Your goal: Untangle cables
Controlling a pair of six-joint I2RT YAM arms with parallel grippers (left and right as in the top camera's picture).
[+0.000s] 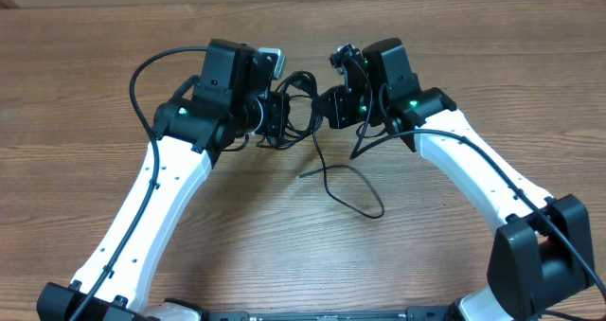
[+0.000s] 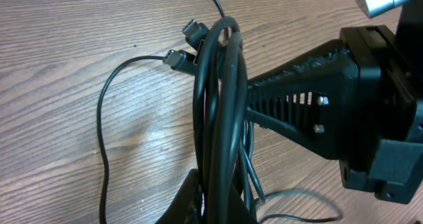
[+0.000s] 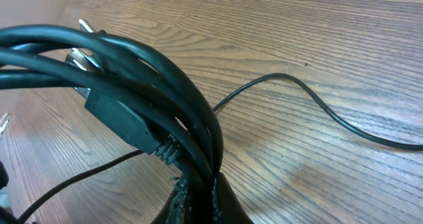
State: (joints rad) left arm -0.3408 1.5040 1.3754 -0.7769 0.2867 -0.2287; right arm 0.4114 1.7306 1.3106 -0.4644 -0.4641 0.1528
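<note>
Overhead: the bundle of thin black flexible cables (image 1: 301,98) hangs between the two arms at the far middle of the brown wood-grain counter (image 1: 95,75). The left pincer (image 1: 276,113) closes on it from one side and the right pincer (image 1: 327,108) from the other, so neither arm is nearer. One loose strand (image 1: 336,181) drops from the bundle and trails toward the robot's base across the counter. The bundle's loops stand roughly crosswise to the line between the pincers, so my judgement is that the coming move turns on drawing the two apart along that line.

Left wrist: the bundle (image 2: 221,105) rises straight ahead of the left pincer (image 2: 213,207), whose jaws are clamped on its lower end. Its long axis runs away from the camera. The right pincer (image 2: 254,102) bites the same loops from the side, just beyond. Small plugs (image 2: 192,32) poke out at the far end.

Right wrist: the right pincer (image 3: 198,201) is shut on the bundle (image 3: 152,78), which arches up and leftward from the jaws. A moulded plug (image 3: 122,115) lies along the loops. The loose strand (image 3: 317,105) rests on the counter (image 3: 297,32), well apart.
</note>
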